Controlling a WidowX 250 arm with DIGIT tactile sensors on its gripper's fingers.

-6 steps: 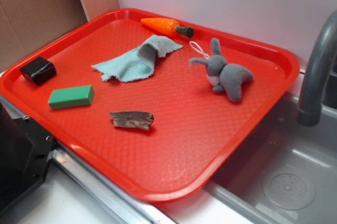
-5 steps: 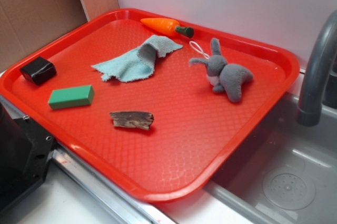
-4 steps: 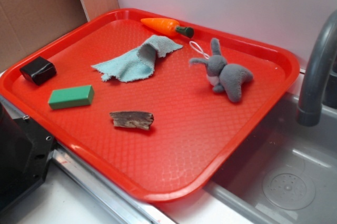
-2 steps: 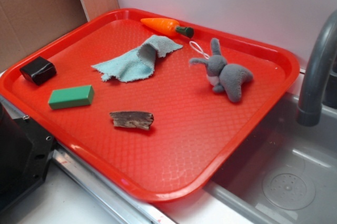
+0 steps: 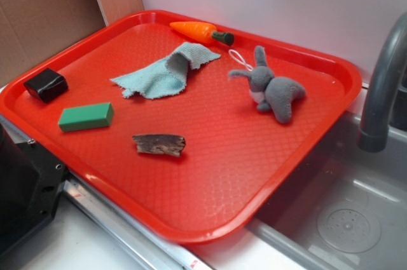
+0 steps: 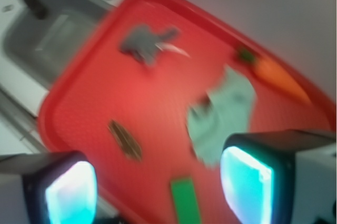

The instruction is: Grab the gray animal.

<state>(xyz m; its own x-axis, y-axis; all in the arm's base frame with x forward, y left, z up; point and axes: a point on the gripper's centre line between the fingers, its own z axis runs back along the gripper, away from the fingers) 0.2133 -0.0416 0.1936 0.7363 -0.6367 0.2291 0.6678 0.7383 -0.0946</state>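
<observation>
Gray bunny (image 5: 272, 89) – small plush, long ears, white chest patch, thin white loop string by its head – lies on its side in the far right part of the red tray (image 5: 331, 67), touching nothing else. One each on the tray: bunny, carrot (image 5: 200, 30), pale blue cloth (image 5: 166, 70), green block (image 5: 86, 117), black block (image 5: 46, 84), brown chunk (image 5: 159, 144). Hand (image 6: 158, 182) high above the tray – wrist view blurred, fingers (image 6: 71, 190) spread wide, nothing between them.

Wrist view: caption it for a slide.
Open tool high above the red tray, gray animal lying untouched near the sink.
</observation>
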